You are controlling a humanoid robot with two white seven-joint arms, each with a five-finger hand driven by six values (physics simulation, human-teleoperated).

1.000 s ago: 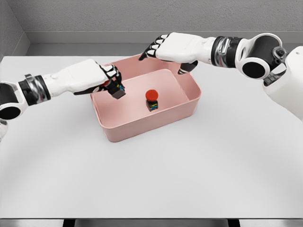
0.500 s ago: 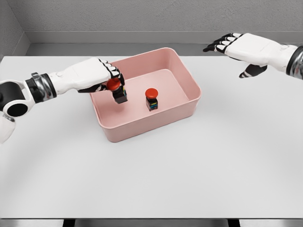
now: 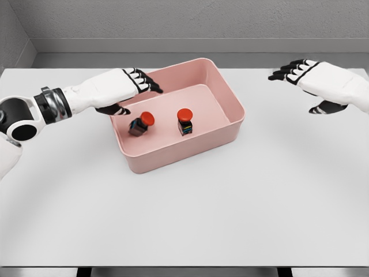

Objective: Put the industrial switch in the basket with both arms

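Inside the pink basket (image 3: 222, 131) lie two red-capped switches: one (image 3: 184, 122) stands upright near the middle of the floor, the other (image 3: 140, 123) is tipped on its side toward the left wall, apart from the first. Above that left wall hovers the left hand (image 3: 124, 88), fingers spread and holding nothing, with the tipped switch just beneath and clear of it. Well off to the right, over bare tabletop (image 3: 184, 213), the right hand (image 3: 320, 81) is likewise spread and empty.

Judging from how things lie, both switches are placed and the step in hand is clearing the arms away. To do that well, the left hand should rise straight up before it swings outward, so that its thumb and wrist pass over the rim rather than across it; a sideways drag could catch the wall and shove the light basket along the tabletop. Its fingers should remain spread so nothing snags the tipped switch, which looks free to roll on its round cap if nudged. The right hand has nothing near it and can simply draw off toward its own side.
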